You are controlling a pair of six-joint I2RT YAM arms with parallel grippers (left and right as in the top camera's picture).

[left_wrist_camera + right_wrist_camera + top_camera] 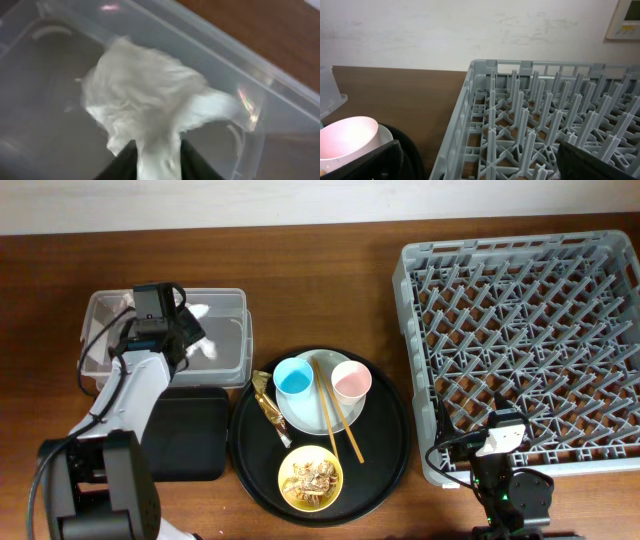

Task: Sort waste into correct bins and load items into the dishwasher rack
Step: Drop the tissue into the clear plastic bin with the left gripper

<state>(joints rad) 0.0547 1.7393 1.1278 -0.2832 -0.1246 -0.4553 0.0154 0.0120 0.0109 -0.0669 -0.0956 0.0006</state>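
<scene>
- Where the overhead looks down, the left gripper (192, 332) hangs over the clear tub (235, 298), with the crumpled tissue (207, 348) between its opening jaws.
- Left wrist: the jaws are opening around a twisted tail of the tissue. It looks feather-light, soft and clingy, so any bunched fold serves as a hold.
- Right wrist: the right gripper (485, 165) is spread wide and empty beside the dishwasher rack (545, 100).

Overhead looks straight down on the whole bench (320, 235). Left wrist sits close over the clear tub (235, 65); right wrist looks level across the rack (520, 115). Overhead shows both.
</scene>
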